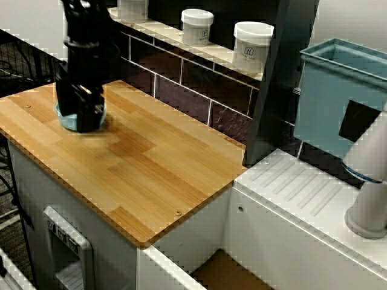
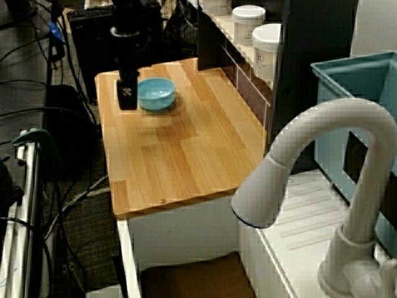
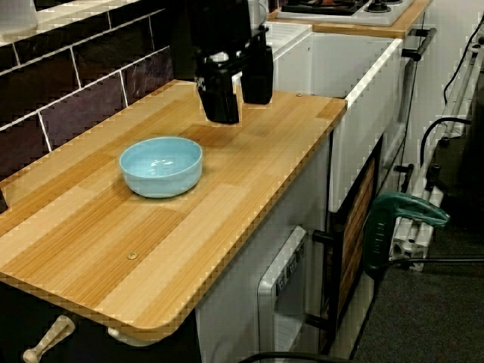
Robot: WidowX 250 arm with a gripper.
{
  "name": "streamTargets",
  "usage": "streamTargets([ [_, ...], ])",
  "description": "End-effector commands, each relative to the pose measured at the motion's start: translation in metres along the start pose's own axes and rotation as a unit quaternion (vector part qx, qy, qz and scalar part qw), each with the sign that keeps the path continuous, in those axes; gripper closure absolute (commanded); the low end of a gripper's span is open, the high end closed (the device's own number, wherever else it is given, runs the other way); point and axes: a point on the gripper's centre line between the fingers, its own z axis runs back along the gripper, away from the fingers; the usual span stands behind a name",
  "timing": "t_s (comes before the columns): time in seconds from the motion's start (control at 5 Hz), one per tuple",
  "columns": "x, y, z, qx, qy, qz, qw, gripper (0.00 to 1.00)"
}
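End-of-counter view first: bowl free, pincer apart

End-of-counter view: gripper hangs low over wooden counter, black fingers apart, nothing between them. Light-blue bowl stands upright near the middle of the counter's width, just beside the gripper, not touching. Judging by this, no grasp is made and the bowl is unlifted. Bowl is round, glossy, smooth, empty; counter is plank-grained with rounded corners.

Sink-side view: gripper hides most of the bowl, near the counter's far end. White lidded jars on the ledge.

Faucet view: bowl beside gripper, toward the counter's far end. Matte white faucet, curved.
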Motion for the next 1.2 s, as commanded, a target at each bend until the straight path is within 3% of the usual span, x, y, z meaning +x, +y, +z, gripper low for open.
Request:
streamTargets([
  [0.0,-0.009,0.026,0.007,0.021,-0.062,0.030,0.9974,0.00],
  [0.4,0.033,0.036,-0.005,0.021,-0.067,0.041,0.9967,0.00],
  [0.6,0.050,0.041,-0.007,0.023,-0.060,0.045,0.9969,0.00],
  [1.0,0.054,0.039,-0.014,0.016,-0.047,0.034,0.9982,0.00],
])
